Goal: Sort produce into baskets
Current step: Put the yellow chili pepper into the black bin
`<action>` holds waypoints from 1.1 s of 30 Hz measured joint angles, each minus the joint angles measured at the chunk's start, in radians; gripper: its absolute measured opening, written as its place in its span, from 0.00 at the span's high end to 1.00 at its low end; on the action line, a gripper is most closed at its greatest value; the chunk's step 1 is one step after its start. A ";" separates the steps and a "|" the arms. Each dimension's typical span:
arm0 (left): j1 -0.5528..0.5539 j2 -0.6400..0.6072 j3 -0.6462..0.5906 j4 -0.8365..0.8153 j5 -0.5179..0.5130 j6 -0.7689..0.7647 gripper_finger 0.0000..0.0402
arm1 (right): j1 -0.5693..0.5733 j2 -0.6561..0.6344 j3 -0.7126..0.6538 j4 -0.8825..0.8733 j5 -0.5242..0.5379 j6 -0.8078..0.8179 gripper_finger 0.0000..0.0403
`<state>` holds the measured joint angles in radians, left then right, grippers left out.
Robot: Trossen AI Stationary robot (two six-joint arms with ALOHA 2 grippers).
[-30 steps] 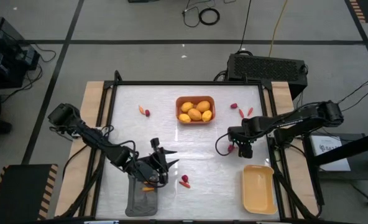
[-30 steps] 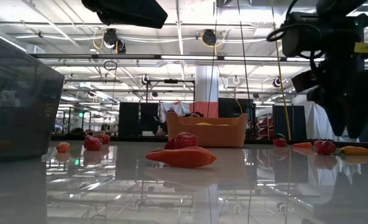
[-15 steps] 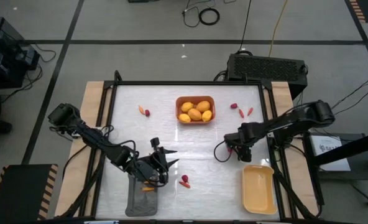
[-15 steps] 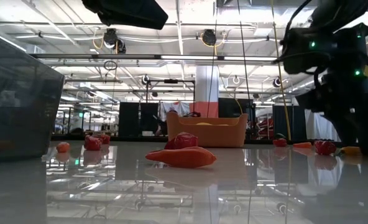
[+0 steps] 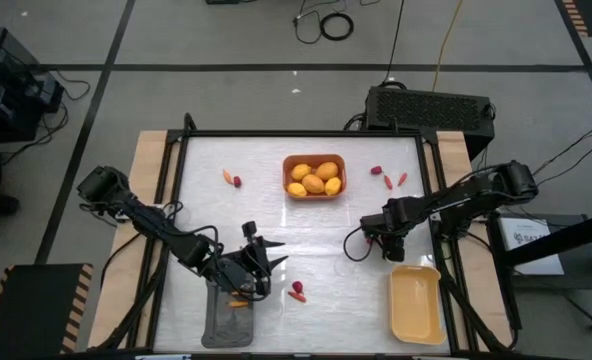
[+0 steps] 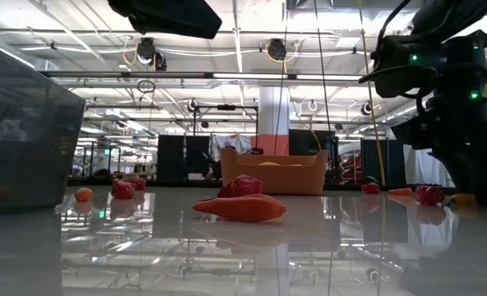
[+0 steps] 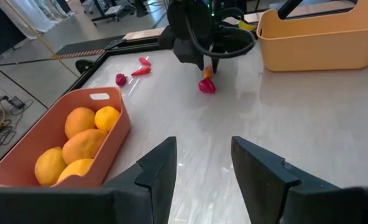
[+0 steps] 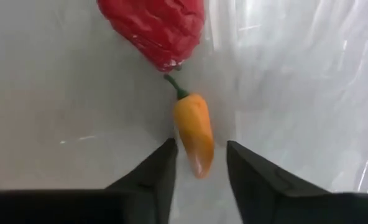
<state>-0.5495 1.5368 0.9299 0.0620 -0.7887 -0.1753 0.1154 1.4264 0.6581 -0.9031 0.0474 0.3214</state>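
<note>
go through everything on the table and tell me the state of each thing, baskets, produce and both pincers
Orange basket: holds yellow-orange fruits.
Pale yellow basket: empty.
Dark grey basket: partly hidden by the left arm.
Orange pepper: lying on the table between the right pincer fingers, touching a red piece.
Left pincer: open, holding nothing.

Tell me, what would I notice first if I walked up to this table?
Probably the orange basket heaped with yellow fruits at the far middle of the table. Next, the right claw down at the table on the right side, its fingers either side of a small orange pepper with a red piece just beyond it. The pale yellow basket sits empty in the near right corner.
</note>
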 joint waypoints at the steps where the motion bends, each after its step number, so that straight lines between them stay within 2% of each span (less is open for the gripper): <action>1: 0.000 0.000 0.000 0.000 0.000 0.000 0.60 | 0.000 -0.007 -0.001 -0.002 0.009 0.006 0.73; 8: 0.000 0.000 0.000 0.000 0.000 0.000 0.60 | 0.000 -0.049 -0.001 -0.007 0.008 0.030 0.98; 13: 0.000 0.000 0.000 -0.002 -0.003 0.002 0.60 | 0.000 -0.073 0.000 -0.016 0.002 0.048 0.97; 17: -0.001 0.000 0.000 -0.014 -0.046 0.006 0.60 | 0.000 -0.092 0.013 -0.025 -0.025 0.059 0.99; 23: -0.003 0.000 0.000 -0.098 -0.109 -0.013 0.60 | 0.009 -0.094 0.108 -0.027 -0.035 0.063 0.99; 28: -0.023 0.000 0.000 -0.298 -0.279 -0.180 0.60 | 0.064 -0.094 0.211 0.021 -0.024 0.062 1.00; 33: -0.069 0.000 0.000 -0.656 -0.465 -0.520 0.60 | 0.134 -0.074 0.288 0.168 -0.013 0.085 1.00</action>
<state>-0.6182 1.5368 0.9295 -0.5936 -1.2541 -0.6950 0.2497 1.3523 0.9465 -0.7355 0.0345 0.4067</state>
